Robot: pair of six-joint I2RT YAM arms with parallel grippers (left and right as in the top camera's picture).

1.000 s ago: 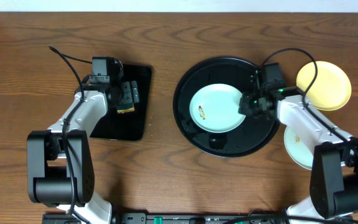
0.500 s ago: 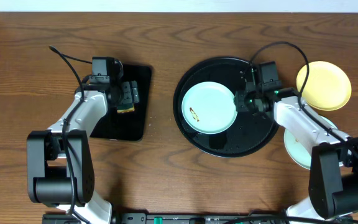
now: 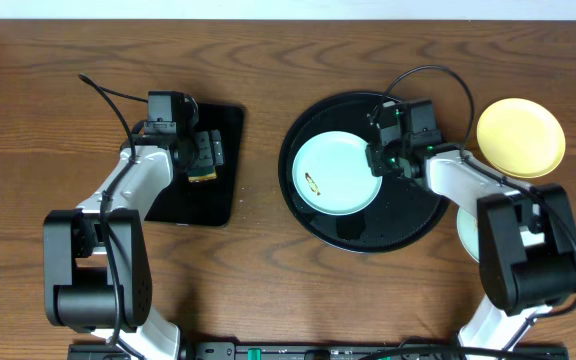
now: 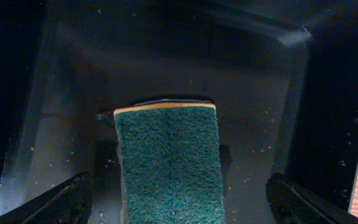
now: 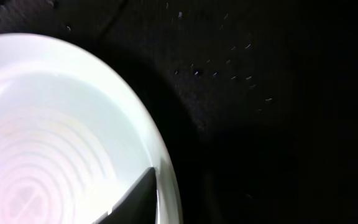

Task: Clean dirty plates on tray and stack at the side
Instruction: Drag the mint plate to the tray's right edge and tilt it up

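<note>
— Mint-white, that small round plate point(image 3: 336, 170) with the brown smear point(image 3: 314, 183): where does it sit?
— Flat in the large round glossy black tray point(image 3: 408, 212), toward its left side. My right tool point(image 3: 379, 160) is at the plate's right rim. One finger point(image 5: 135, 191) lies on the inner lip, but I cannot tell whether the jaws have closed on it.
— And your left tool point(image 3: 206, 153)?
— Spread wide, gripping nothing, over the green-faced sponge point(image 4: 169, 162) in the rectangular black tray point(image 3: 193, 205).
— What could go wrong?
— A thin hold on that rim may slip, I judge, so the plate skates or tips. My right arm could also nudge the pale yellow plate point(image 3: 521, 137) lying near it on the wooden counter point(image 3: 268, 280).
</note>
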